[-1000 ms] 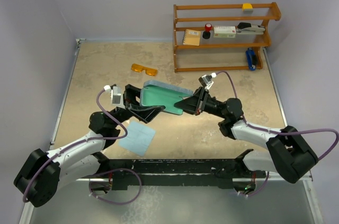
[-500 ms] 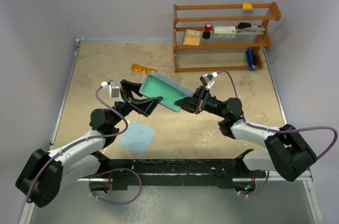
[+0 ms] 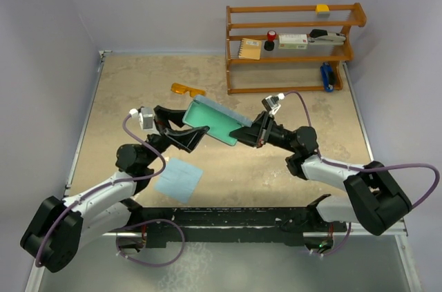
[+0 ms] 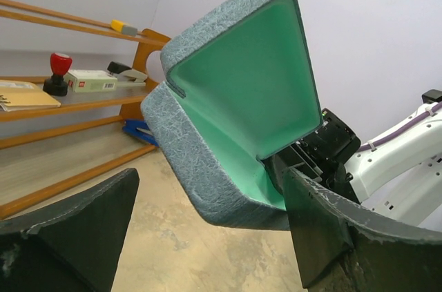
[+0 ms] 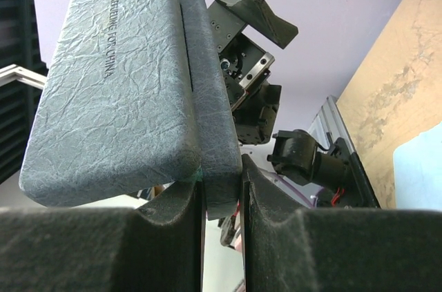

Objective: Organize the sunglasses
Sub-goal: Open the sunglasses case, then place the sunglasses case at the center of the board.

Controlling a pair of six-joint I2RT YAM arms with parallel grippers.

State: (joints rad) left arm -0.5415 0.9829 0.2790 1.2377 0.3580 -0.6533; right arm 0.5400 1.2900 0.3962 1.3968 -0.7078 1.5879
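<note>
The right gripper (image 3: 243,136) was clamped on an opened oblong blue-grey case with teal lining (image 3: 214,121), held aloft; the left gripper (image 3: 181,126) hovered empty at its nine o'clock, jaws apart. The small translucent orange-amber sunglasses (image 3: 188,89) lay on the table at the case's eleven o'clock. The speckled beige tabletop (image 3: 138,92) sat between lilac walls (image 3: 159,9).

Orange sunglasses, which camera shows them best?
The top external view: the sunglasses lie whole on the table, beyond the open case. Neither wrist view shows them; both are partly filled by the case.
</note>
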